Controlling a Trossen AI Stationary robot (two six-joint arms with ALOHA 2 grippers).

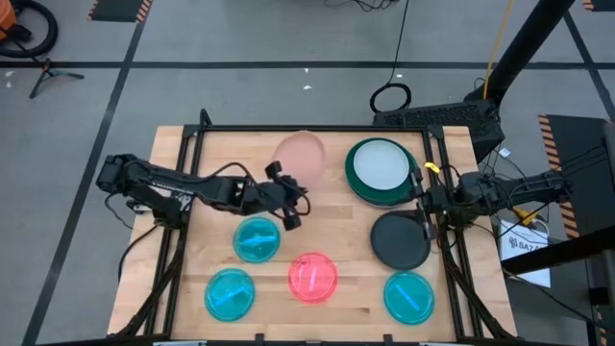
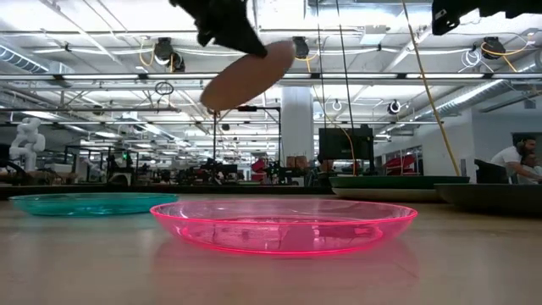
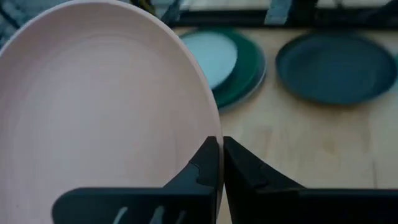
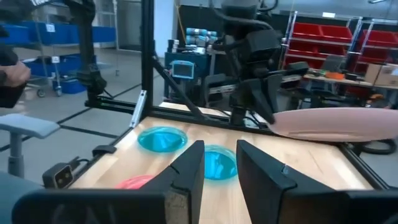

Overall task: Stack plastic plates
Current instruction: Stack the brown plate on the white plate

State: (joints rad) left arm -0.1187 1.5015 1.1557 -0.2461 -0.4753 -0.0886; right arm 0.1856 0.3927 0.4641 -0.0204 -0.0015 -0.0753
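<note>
Your wooden worktop (image 1: 336,240) sits in a large workshop with ceiling pipes and shelving behind it. Look at your left end effector (image 1: 288,204): its fingers are pinched together on the rim of the peach-pink plate (image 1: 300,156), which hangs tilted in the air above the worktop's far middle, extending away from the fingertips toward the far edge. To its right, the pale blue-white plate (image 1: 380,165) lies inside the large dark green plate (image 1: 357,185). Just nearer, the black plate (image 1: 399,240) lies flat, and your right end effector (image 1: 425,204) hovers over its far edge with its fingers a little apart, gripping nothing. The red-pink plate (image 1: 313,277) lies near the front middle, with three cyan plates (image 1: 258,238) around it: one just behind it to the left, one at the front left, one at the front right.
</note>
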